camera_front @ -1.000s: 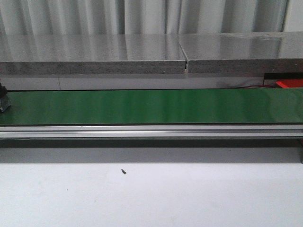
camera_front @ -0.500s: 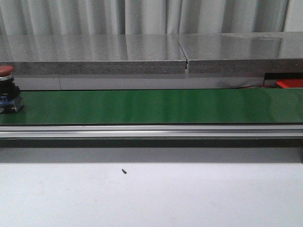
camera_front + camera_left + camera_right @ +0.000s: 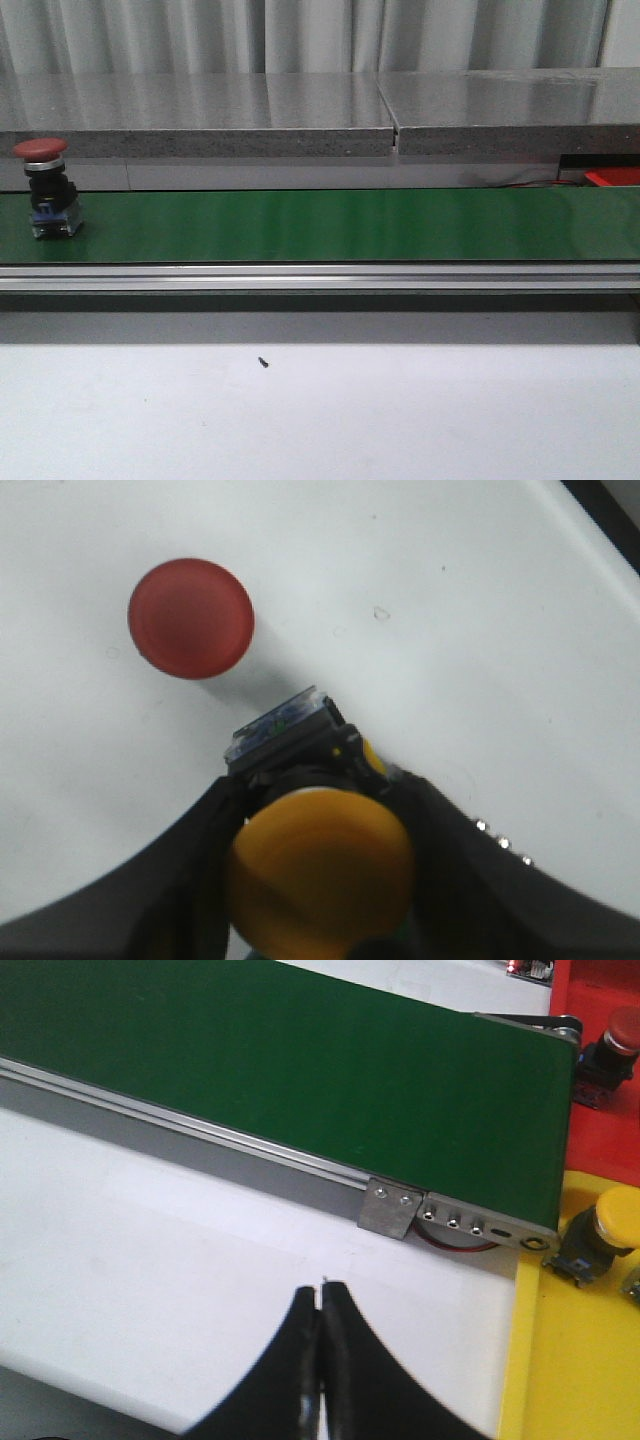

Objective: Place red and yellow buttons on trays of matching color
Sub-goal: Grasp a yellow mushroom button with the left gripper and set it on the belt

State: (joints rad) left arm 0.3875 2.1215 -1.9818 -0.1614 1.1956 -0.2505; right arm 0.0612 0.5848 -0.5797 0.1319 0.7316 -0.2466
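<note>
Two claws for you to check. Left gripper pinches a yellow button over the white tabletop, w/ a loose red button nearby. Right gripper is pressed together, holding nothing, near the green conveyor belt's end; beside it a yellow tray and red tray each carry a matching button. Front view: another red button stands upright at the belt's left end.
</note>
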